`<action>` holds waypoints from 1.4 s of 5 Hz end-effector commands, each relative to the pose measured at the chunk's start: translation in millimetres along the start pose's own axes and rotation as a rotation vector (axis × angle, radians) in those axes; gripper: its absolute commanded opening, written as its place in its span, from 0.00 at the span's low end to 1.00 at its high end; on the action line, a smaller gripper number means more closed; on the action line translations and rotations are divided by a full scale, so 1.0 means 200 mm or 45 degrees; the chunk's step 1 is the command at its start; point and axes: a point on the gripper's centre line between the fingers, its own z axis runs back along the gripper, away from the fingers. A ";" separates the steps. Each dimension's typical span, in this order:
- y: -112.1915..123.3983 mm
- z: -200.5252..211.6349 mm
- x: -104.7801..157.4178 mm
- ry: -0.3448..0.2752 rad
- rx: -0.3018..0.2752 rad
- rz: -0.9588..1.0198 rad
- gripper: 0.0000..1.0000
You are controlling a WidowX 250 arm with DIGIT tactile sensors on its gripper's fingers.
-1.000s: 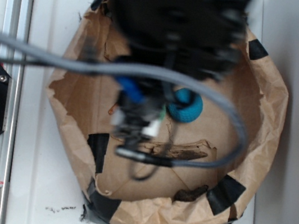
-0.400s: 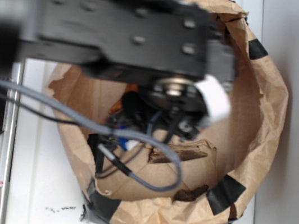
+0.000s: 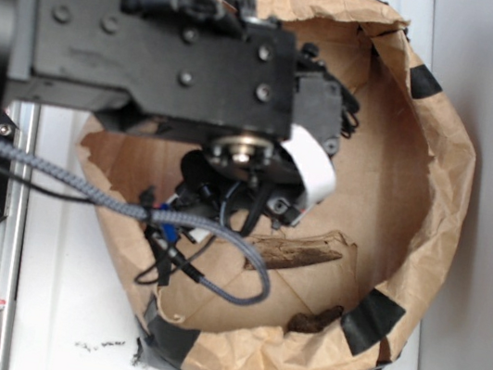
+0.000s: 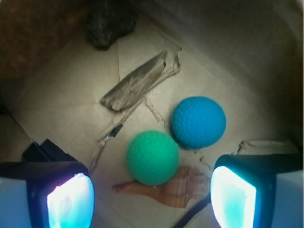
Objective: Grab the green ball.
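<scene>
Mint-green and dimpled, the green ball (image 4: 152, 157) lay on the paper bag (image 3: 435, 177) floor, touching the blue ball (image 4: 198, 122). The gripper (image 4: 152, 197) hung over it, jaws wide apart and empty. It looked light and likely to roll; squeezing across its widest middle seemed safest

blue ball (image 4: 198, 122), wood strip (image 4: 135, 83), paper bag (image 3: 437, 168)

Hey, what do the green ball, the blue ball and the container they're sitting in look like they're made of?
The green ball looks like matte foam or soft plastic, going by its fine dimples and lack of shine. The blue ball has the same dimpled, dull finish, so it is probably the same material. The container appears to be brown kraft paper, creased and torn, patched with black tape.
</scene>
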 end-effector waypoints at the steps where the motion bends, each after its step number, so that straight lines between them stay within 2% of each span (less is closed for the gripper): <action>1: -0.11 -0.03 0.05 -0.051 -0.011 0.027 1.00; 2: -0.08 -0.07 0.05 -0.114 -0.038 0.112 1.00; 3: -0.05 -0.15 0.06 -0.138 -0.056 0.118 1.00; 4: -0.06 -0.20 0.07 -0.106 -0.067 0.102 1.00; 7: -0.09 -0.26 0.02 -0.082 -0.055 0.115 1.00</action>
